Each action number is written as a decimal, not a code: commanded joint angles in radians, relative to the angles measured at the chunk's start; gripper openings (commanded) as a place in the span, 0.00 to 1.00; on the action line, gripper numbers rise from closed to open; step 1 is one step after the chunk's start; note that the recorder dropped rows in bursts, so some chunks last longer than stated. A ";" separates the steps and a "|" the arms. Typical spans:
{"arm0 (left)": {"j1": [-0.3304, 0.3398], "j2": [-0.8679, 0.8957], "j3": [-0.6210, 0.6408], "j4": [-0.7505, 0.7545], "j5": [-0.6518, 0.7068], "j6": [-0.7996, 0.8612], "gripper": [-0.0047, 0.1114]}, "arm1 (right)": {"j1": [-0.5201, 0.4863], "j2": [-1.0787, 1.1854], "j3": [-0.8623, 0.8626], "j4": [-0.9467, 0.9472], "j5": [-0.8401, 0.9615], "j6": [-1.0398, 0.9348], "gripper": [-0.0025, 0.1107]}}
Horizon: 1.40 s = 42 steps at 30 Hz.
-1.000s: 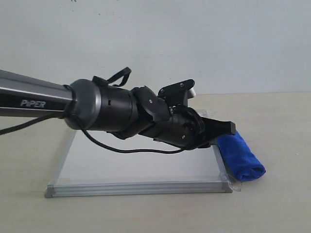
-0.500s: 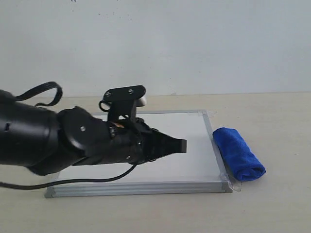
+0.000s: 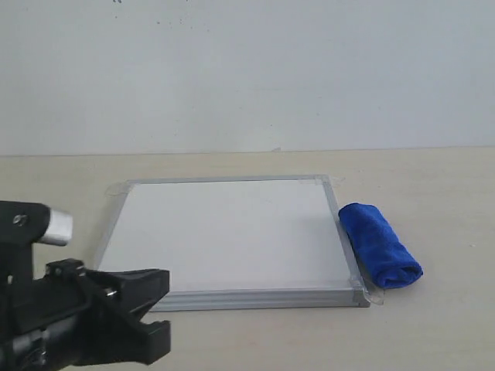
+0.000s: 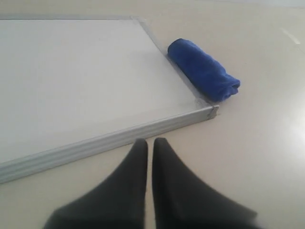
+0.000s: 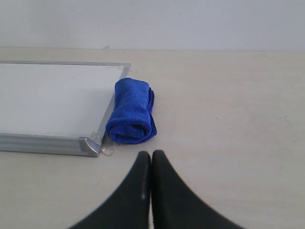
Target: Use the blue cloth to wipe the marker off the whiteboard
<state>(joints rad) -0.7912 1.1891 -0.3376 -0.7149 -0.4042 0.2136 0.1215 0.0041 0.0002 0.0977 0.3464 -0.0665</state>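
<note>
The whiteboard lies flat on the table, its silver frame and taped corners showing. Its white face looks bare in every view; no red marker line shows. The blue cloth, a rolled bundle, rests on the table against the board's right edge, also visible as the cloth and the cloth. My left gripper is shut and empty, hanging just off the board's near frame; in the exterior view the left gripper sits at the bottom left. My right gripper is shut and empty, a short way in front of the cloth's end.
The beige table stretches to the right of and behind the board. A plain pale wall rises behind it. Clear tape sticks out from the board's near right corner by the cloth.
The left arm has pulled back from over the board and beside the cloth to the bottom left, uncovering the board. The cloth has stayed put.
</note>
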 commanded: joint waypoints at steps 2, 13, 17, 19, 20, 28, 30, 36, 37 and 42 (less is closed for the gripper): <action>-0.010 -0.189 0.136 0.079 -0.004 -0.111 0.07 | -0.002 -0.004 0.000 0.000 -0.013 0.000 0.02; -0.010 -0.320 0.164 0.076 0.112 -0.125 0.07 | -0.002 -0.004 0.000 0.000 -0.013 0.000 0.02; -0.010 -0.320 0.164 0.084 0.128 -0.003 0.07 | -0.002 -0.004 0.000 0.000 -0.013 0.000 0.02; -0.010 -0.320 0.164 0.084 0.136 0.090 0.07 | -0.002 -0.004 0.000 0.000 -0.013 0.000 0.02; -0.010 -0.323 0.164 0.084 0.141 0.128 0.07 | -0.002 -0.004 0.000 0.000 -0.013 0.000 0.02; 0.077 -0.463 0.162 0.075 0.239 0.221 0.07 | -0.002 -0.004 0.000 0.000 -0.013 0.000 0.02; 0.152 -0.555 0.162 0.077 0.309 0.238 0.07 | -0.002 -0.004 0.000 0.000 -0.013 0.000 0.02; 0.371 -0.825 0.164 0.103 0.425 0.328 0.07 | -0.002 -0.004 0.000 0.000 -0.013 0.000 0.02; 0.416 -0.873 0.164 0.105 0.457 0.337 0.07 | -0.002 -0.004 0.000 0.000 -0.013 0.000 0.02; 0.546 -1.075 0.164 0.107 0.564 0.341 0.07 | -0.002 -0.004 0.000 0.000 -0.013 0.000 0.02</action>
<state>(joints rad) -0.3089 0.2046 -0.1782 -0.6171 0.0886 0.5430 0.1215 0.0041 0.0002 0.0977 0.3464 -0.0665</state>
